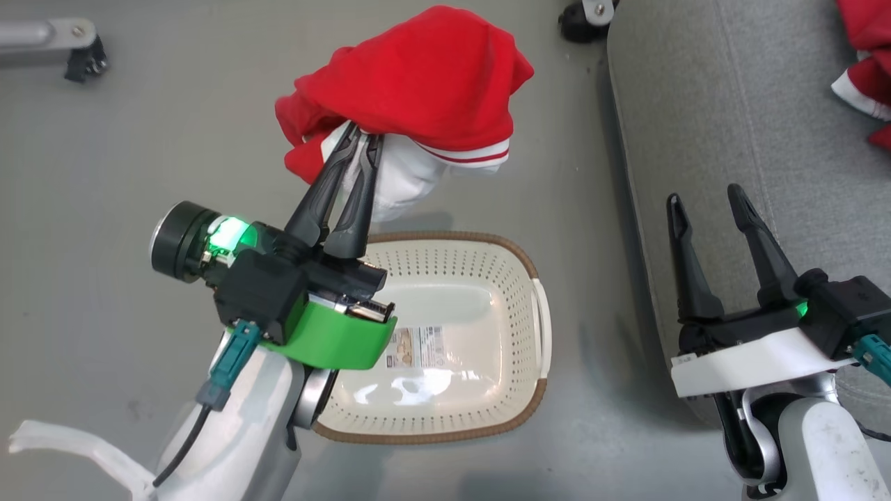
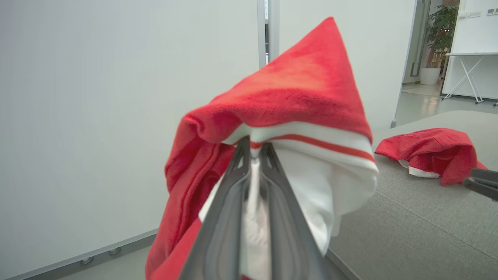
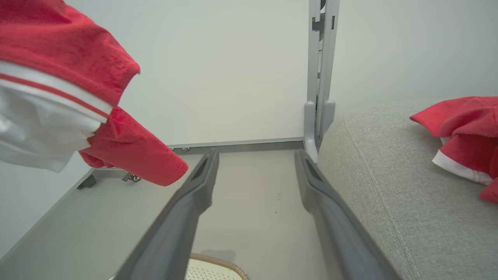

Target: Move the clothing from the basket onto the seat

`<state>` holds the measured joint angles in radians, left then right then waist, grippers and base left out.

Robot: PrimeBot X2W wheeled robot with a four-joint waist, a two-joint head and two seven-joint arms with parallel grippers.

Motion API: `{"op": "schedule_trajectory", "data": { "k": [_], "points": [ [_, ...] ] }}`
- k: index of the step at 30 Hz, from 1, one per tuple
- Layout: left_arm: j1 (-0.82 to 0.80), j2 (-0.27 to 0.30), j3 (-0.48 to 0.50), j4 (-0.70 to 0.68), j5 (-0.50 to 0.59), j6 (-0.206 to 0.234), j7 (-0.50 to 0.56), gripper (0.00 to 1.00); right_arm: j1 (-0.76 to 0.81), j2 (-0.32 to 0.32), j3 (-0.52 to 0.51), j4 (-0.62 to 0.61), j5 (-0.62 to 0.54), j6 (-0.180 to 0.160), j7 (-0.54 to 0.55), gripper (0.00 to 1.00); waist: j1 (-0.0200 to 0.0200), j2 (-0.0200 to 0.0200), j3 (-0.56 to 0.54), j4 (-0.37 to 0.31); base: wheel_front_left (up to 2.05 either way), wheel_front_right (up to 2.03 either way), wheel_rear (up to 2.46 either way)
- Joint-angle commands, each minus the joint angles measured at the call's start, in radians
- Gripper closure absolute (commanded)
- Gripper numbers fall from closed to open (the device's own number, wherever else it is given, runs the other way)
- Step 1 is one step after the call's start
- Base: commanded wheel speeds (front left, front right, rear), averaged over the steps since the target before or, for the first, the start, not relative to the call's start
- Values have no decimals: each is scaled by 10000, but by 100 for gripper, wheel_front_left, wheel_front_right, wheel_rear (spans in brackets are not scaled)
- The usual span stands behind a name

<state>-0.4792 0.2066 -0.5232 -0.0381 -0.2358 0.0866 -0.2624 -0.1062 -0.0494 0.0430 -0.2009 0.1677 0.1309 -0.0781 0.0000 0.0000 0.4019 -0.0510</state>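
Grey floor (image 1: 104,209), pale wall (image 3: 233,58), left hand (image 1: 363,136) clenched on red garment (image 1: 418,76), right hand (image 1: 704,195) released near grey seat (image 1: 696,83)

Bright, even light; white glare pools in the basket (image 1: 480,306) (soft shadows beside it on the floor (image 1: 104,243)). The left wrist view blurs its near fingers (image 2: 221,225).

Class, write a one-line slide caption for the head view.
Left hand holds a red garment above the basket; open right hand hovers by the seat, where a second garment lies.
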Motion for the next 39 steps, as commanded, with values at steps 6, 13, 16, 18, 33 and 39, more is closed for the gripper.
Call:
{"op": "schedule_trajectory", "data": {
  "k": [6,13,16,18,33,39],
  "points": [
    [962,-246,518,-691,37,-231,-32,100,600,-126,208,-34,-15,-3,320,0,0,0,-1629,295,0,0,0],
    [1986,-320,744,-868,-106,-420,-33,100,1162,-162,522,-35,39,-3,589,0,0,0,-2495,218,0,0,0],
    [2435,-350,803,-896,-206,-461,-32,100,1403,-151,620,-56,75,-3,685,0,0,0,-2810,195,0,0,0],
    [2699,-368,809,-917,-234,-490,-34,100,1559,-144,701,-66,100,-3,746,0,0,0,-2981,187,0,0,0],
    [3595,-501,741,-945,-347,-600,-34,100,2199,-103,934,-278,225,-3,1026,0,0,0,-3628,184,0,0,0],
    [3610,-521,799,-942,-319,-626,-34,100,2179,-97,988,-275,235,-3,1039,0,0,0,-3626,184,0,0,0]
  ]
}}
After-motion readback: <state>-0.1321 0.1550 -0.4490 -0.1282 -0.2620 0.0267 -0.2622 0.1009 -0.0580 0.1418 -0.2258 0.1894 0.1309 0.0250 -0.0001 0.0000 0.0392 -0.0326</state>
